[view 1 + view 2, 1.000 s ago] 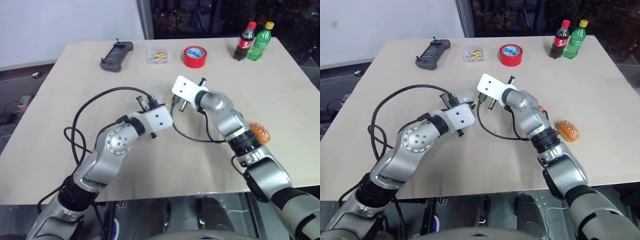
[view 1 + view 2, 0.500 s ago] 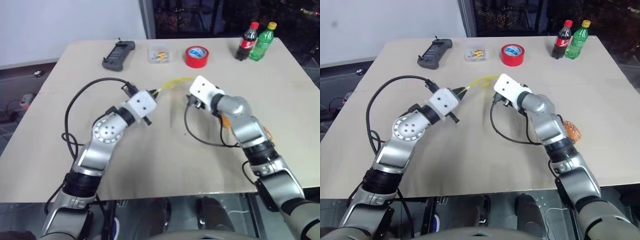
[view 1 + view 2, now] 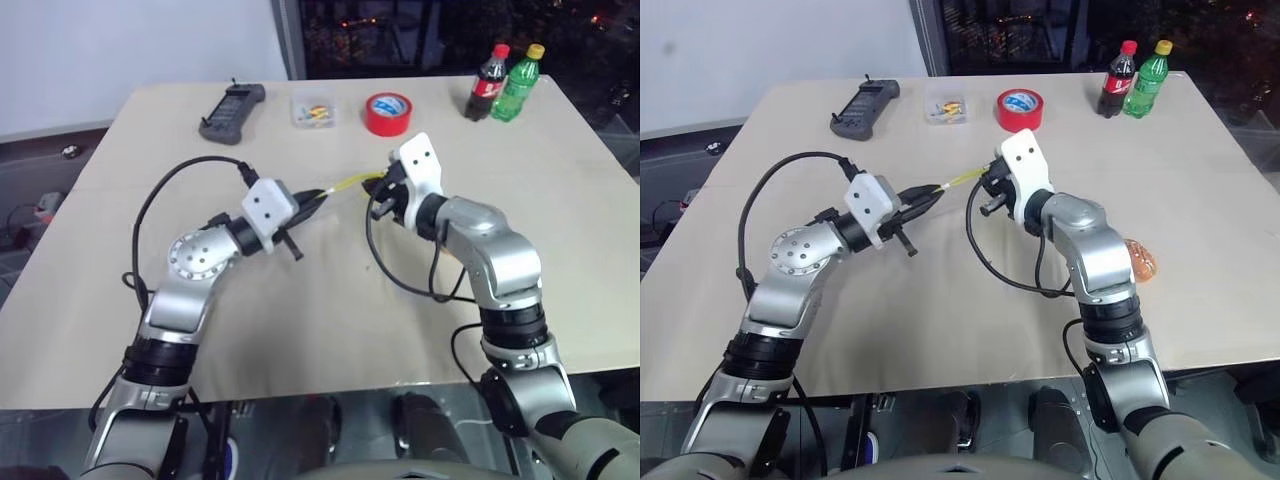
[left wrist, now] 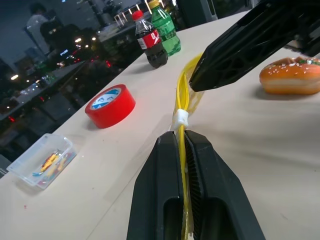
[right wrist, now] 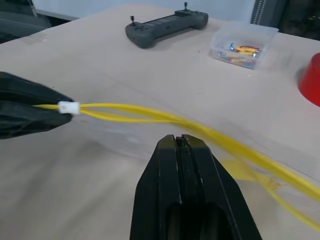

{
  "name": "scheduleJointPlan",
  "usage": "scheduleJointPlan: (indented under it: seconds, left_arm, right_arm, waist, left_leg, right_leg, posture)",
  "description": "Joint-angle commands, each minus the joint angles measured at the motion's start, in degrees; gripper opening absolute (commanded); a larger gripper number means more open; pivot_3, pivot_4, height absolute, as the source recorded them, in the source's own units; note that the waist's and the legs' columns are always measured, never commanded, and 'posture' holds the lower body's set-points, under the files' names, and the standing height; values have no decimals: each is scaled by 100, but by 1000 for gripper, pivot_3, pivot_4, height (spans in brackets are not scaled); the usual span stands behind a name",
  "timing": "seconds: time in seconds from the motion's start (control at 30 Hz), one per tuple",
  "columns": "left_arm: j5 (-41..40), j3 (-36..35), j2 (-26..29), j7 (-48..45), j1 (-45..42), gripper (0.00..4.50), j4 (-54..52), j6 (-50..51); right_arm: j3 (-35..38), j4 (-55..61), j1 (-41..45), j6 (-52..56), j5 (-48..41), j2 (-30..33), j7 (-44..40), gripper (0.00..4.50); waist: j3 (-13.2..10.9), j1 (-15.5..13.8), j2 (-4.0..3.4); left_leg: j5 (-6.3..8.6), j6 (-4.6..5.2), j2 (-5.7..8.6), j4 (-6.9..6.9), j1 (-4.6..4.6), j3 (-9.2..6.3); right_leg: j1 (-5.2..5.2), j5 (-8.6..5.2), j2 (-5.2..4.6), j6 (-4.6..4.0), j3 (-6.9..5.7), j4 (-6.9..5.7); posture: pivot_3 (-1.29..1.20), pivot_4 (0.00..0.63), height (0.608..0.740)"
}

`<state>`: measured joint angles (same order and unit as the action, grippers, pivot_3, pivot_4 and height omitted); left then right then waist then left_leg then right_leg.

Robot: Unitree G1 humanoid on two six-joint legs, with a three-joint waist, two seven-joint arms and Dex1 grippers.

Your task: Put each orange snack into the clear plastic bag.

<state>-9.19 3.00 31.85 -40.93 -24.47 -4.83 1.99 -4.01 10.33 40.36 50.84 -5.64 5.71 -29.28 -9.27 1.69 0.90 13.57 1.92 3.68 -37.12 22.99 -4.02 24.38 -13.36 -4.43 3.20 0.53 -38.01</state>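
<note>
The clear plastic bag hangs above the table, its yellow zip strip stretched between both grippers. My left gripper is shut on one end of the strip, next to the white slider. My right gripper is shut, its tips meeting the strip's other end. One orange snack lies on the table to the right, just behind my right forearm, and also shows as the glossy speckled snack.
Along the table's far edge lie a black controller, a small clear box with yellow bits, a red tape roll, a cola bottle and a green bottle. Black cables loop from both wrists.
The bag has come up off the table and now spans the two grippers. My right gripper rose a little and rolled; my left wrist rolled too. The camera shifted slightly.
</note>
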Motion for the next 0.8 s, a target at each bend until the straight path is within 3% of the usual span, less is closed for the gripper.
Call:
scheduleJointPlan:
  seconds: [0.03, 0.8]
  left_arm:
    - [-82, -181, 42, -10, 49, 0, -214, -2]
    - [-93, -204, 105, -103, 94, 0, -422, 119]
  right_arm:
    - [468, 373, 190, 284, -469, 69, 78, 49]
    - [781, 287, 176, 552, -1310, 479, 588, 49]
  waist:
    - [0, -1, 0]
    - [0, 28, 0]
  left_leg:
    - [0, 0, -1, 0, 0, 0]
    - [8, 14, -2, 0, 0, 0]
  right_leg:
    - [0, 0, 0, 0, 0, 0]
    - [0, 0, 1, 0, 2, 0]
  posture:
    - [0, 150, 740]
    - [0, 150, 740]
